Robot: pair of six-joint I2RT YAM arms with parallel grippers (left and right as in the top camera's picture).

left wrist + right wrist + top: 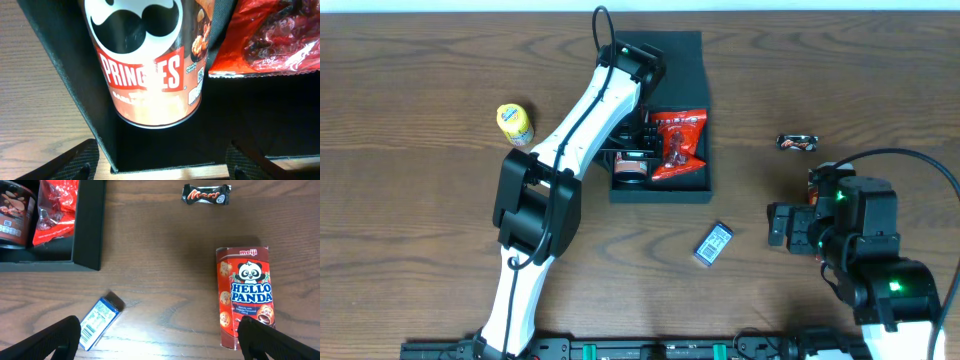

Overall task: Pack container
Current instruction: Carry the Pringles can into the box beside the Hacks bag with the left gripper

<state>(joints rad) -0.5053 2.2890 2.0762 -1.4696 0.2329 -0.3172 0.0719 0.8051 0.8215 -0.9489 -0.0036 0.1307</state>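
Note:
The container [660, 186] is a dark square box in the middle of the table, its flap lid [670, 48] folded back. Inside lie a red snack bag [678, 145] and a small Pringles can [632, 166]. My left gripper [642, 128] hangs over the box. In the left wrist view the Pringles can [150, 65] rests against the container's wall [65, 75] beside the red bag [270, 35], ahead of my left gripper [162, 167], which is open and empty. My right gripper [160, 340] is open above bare table, right of the container [87, 230].
A Hello Panda box [245, 297] lies by my right fingertip [270, 340]. A blue packet [100, 320] lies by the other fingertip, seen overhead as the blue packet [713, 244]. A Mars bar [797, 143] sits at the right. A yellow tub [514, 123] stands left of the box.

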